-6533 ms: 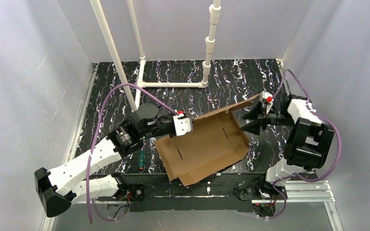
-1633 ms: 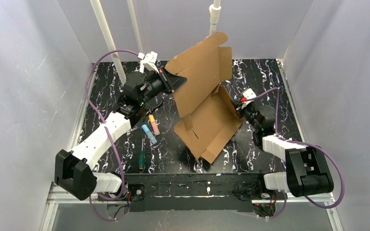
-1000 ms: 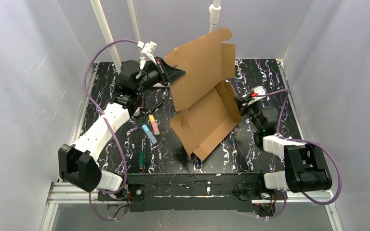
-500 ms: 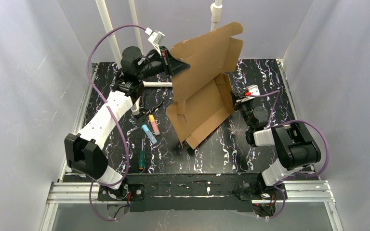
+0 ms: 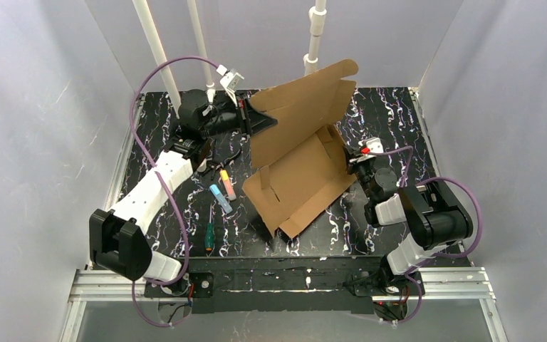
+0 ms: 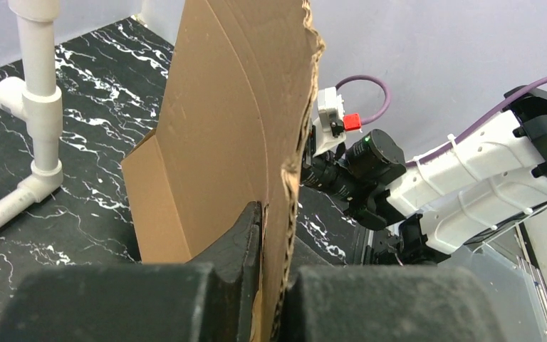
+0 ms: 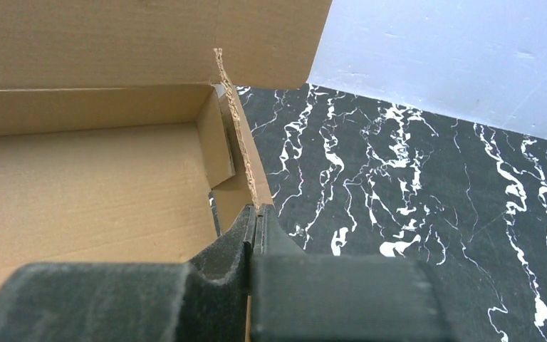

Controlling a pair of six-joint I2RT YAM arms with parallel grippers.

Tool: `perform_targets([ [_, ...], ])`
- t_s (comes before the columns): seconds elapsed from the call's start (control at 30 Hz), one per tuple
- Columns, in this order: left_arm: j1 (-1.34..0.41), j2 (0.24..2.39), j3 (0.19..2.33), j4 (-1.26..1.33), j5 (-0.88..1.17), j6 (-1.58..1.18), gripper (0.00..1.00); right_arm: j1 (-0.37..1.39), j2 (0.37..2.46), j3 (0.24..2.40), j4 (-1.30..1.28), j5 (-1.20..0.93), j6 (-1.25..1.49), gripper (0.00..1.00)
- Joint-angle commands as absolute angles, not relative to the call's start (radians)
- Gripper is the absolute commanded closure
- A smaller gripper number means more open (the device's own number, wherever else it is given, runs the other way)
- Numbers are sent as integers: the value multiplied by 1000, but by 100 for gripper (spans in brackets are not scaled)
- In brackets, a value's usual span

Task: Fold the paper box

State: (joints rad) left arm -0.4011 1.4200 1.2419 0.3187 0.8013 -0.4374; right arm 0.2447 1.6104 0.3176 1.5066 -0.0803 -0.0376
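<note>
Left fingers [image 6: 245, 239] raised, right fingers [image 7: 236, 239] low, both clamped tight.

A green-handled screwdriver [image 5: 209, 237], an orange pen [image 5: 226, 184] and a blue pen [image 5: 219, 197], perhaps markers, lie on the marbled table [image 5: 392, 114].

High overhead view from the near side, two close wrist views, paper box [image 5: 300, 174] common to all.

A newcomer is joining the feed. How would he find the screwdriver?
On the black marbled table, look left of the raised cardboard box, toward the near edge. The screwdriver lies there, nearer than the orange marker and blue marker; only it has a green handle.
</note>
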Motion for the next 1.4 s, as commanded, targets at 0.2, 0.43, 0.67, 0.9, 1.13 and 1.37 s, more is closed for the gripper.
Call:
perform_targets([
  [0.2,-419,1338,1216,320,862,-419,100,242,1548,280,1763,-197,-88,99],
  [0.43,-417,1329,1271,319,868,-399,100,241,1372,500,1097,-277,-170,71],
  [0.67,-418,1321,1275,320,877,-398,100,241,1419,766,597,-323,-347,71],
  [0.9,-418,1311,1278,319,839,-384,100,241,1349,875,297,-312,-446,56],
  [1.13,-417,1312,1280,319,816,-372,100,172,1326,1020,-87,-444,-560,48],
  [1.37,-417,1285,1268,305,791,-373,100,10,1405,1166,-327,-599,-642,33],
])
